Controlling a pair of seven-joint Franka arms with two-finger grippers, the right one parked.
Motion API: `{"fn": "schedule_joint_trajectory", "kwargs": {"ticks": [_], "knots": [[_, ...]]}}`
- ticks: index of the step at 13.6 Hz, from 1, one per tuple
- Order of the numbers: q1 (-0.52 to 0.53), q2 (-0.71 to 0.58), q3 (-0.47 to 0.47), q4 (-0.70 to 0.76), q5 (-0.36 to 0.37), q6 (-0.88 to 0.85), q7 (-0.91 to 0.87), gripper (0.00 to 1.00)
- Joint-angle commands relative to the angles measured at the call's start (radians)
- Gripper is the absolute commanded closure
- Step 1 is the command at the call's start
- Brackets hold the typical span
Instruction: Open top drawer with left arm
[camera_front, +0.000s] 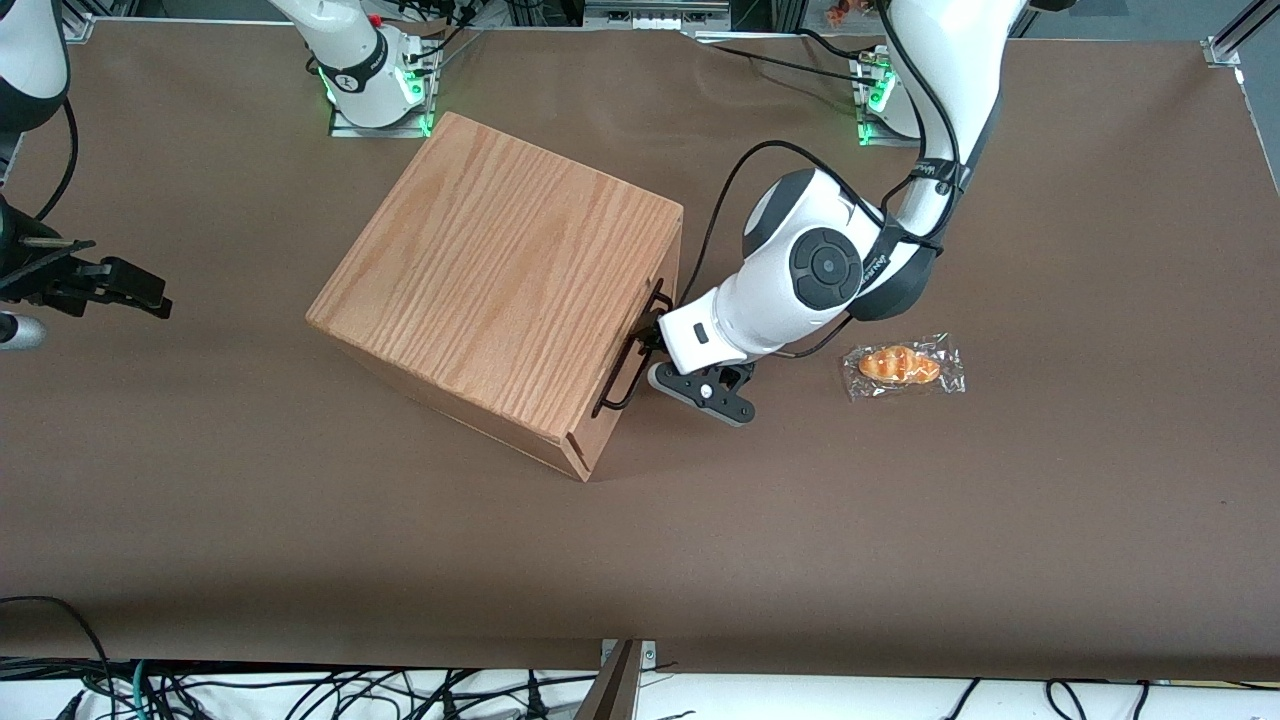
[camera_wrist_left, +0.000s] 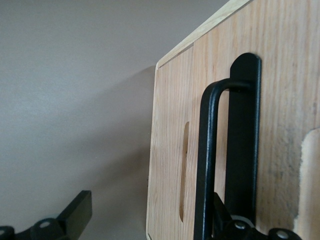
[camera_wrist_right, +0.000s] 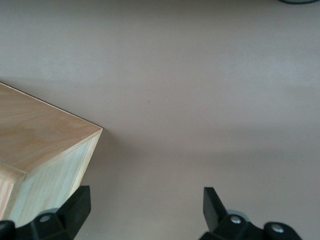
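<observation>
Though the wrist body covers much of the contact, front view: the left arm (camera_front: 815, 270) reaches down to the cabinet's (camera_front: 495, 290) front face, with its gripper (camera_front: 650, 345) at the black wire handle (camera_front: 630, 350).
Front view, drawer: the top drawer (camera_front: 640, 340) looks shut, its panel flush with the cabinet face, which is turned toward the working arm's end of the table.
Front view, why so placed: the wrist points mostly down at the handle, probably so that a straight pull away from the cabinet slides the drawer out.
Front view, surroundings: a wrapped bread roll (camera_front: 903, 366) lies on the brown table (camera_front: 1000, 520), near the arm's elbow and toward the working arm's end; it may sit close to the pull path.
Left wrist view, tool: the fingers (camera_wrist_left: 75, 215) stand apart, one well out over the table, the other tucked between the handle bar (camera_wrist_left: 207, 165) and the panel (camera_wrist_left: 172, 150); nothing is clamped yet.
Left wrist view, judgement: hooked this way, the inner finger could draw the bar, though closing first would hold it more surely.
Left wrist view, obstruction: nothing shows in front of the panel.
Right wrist view: only a cabinet corner (camera_wrist_right: 45, 145) and bare table show.
</observation>
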Motion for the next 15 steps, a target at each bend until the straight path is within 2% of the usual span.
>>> {"fn": "schedule_joint_trajectory", "kwargs": {"ticks": [1,2,7,15], "knots": [[0.003,0.016,0.012,0.028,0.089,-0.002,0.019,0.0],[0.011,0.013,0.012,0.028,0.117,-0.008,0.019,0.0],[0.098,0.011,0.012,0.025,0.158,-0.01,0.067,0.0],[0.216,0.011,0.012,0.02,0.171,-0.013,0.186,0.0]]}}
